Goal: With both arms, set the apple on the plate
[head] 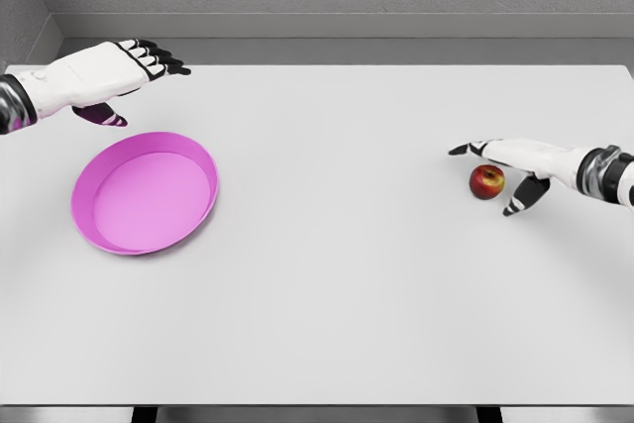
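Two hands show over the white surface (347, 274). The right hand (515, 167), fingers spread, straddles the apple (485, 181) at the right without closing on it. The left hand (104, 76) hovers relaxed behind the pink plate (99, 230).

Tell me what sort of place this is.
Probably a bare simulated test bench, not a lived-in room: a plain white table, blank grey walls, and only a pink plate and an apple set out.

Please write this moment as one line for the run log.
right robot hand: open, around apple | left robot hand: open, above plate | apple: on table
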`<state>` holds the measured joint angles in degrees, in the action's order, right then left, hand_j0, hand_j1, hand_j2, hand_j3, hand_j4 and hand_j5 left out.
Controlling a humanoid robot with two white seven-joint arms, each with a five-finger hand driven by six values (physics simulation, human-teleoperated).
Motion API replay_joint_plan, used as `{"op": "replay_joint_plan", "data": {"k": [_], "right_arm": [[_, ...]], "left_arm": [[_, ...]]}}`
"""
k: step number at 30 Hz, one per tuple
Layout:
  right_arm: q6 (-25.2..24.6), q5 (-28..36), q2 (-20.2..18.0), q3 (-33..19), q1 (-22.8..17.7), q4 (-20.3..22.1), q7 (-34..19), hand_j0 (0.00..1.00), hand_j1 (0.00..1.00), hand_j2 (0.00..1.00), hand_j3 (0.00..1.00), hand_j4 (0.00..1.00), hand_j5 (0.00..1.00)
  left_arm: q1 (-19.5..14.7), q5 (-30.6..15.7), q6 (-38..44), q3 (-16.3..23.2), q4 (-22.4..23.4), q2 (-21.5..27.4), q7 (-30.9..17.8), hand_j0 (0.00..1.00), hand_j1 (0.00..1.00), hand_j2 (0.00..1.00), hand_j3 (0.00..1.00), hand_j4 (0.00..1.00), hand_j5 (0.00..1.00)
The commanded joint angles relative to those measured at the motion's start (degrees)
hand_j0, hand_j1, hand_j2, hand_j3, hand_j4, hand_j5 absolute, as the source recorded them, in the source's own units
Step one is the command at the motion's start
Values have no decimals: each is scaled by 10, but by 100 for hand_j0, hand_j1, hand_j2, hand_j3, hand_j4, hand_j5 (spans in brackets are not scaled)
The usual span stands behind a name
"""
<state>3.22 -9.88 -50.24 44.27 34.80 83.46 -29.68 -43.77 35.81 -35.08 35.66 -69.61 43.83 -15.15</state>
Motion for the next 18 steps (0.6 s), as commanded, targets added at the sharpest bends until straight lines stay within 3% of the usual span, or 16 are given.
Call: {"op": "replay_joint_plan", "data": {"k": [1,3,5,6,18], "right_arm": [[-5,1,1,2,-1,-5,0,100,100,100,100,100,100],[-3,1,1,4,0,-5,0,96,96,96,96,96,96],[0,1,1,4,-1,-5,-1,68,68,68,68,68,68],[1,1,1,4,-1,-5,-2,63,63,63,63,63,63],[2,1,1,4,-1,-2,-16,51,51,51,51,51,51]], "left_arm": [[1,-3,1,-1,0,0,0,100,100,100,100,100,100],[0,-3,1,-2,0,0,0,100,100,100,100,100,100],[0,-3,1,-2,0,0,0,100,100,100,100,100,100],[0,-3,1,-2,0,0,0,100,100,100,100,100,100],[0,-4,1,-2,0,1,0,100,100,100,100,100,100]]}}
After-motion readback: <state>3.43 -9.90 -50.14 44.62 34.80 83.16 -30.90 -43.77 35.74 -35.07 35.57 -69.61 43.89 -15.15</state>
